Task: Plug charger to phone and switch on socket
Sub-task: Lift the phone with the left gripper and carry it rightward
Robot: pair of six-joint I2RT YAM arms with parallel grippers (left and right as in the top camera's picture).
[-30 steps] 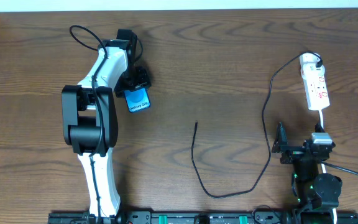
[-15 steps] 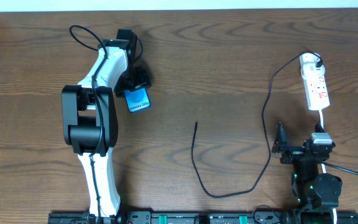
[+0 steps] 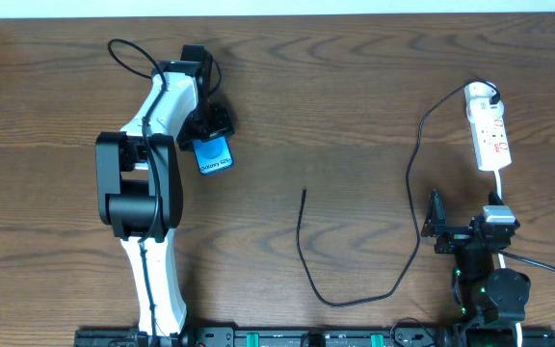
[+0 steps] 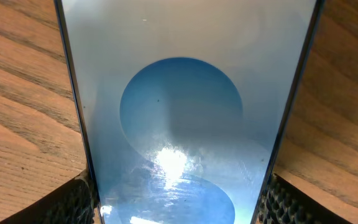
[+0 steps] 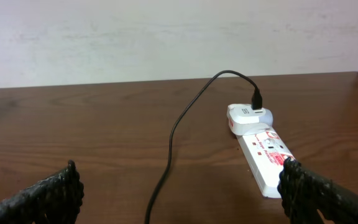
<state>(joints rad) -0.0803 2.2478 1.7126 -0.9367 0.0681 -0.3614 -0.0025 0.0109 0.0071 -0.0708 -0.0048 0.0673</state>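
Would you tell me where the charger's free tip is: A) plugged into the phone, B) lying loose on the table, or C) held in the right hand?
B: the charger tip lies on the table, apart from the phone and the open right hand.

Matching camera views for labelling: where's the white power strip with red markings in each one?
Overhead: the white power strip with red markings lies at upper right, near the table's right edge.
Right wrist: the strip sits right of centre, running away from the camera.
Left wrist: not in it; the blue-screened smartphone fills the view.
Shared landmark: the thin black charger cable, plugged in at the strip's far end.
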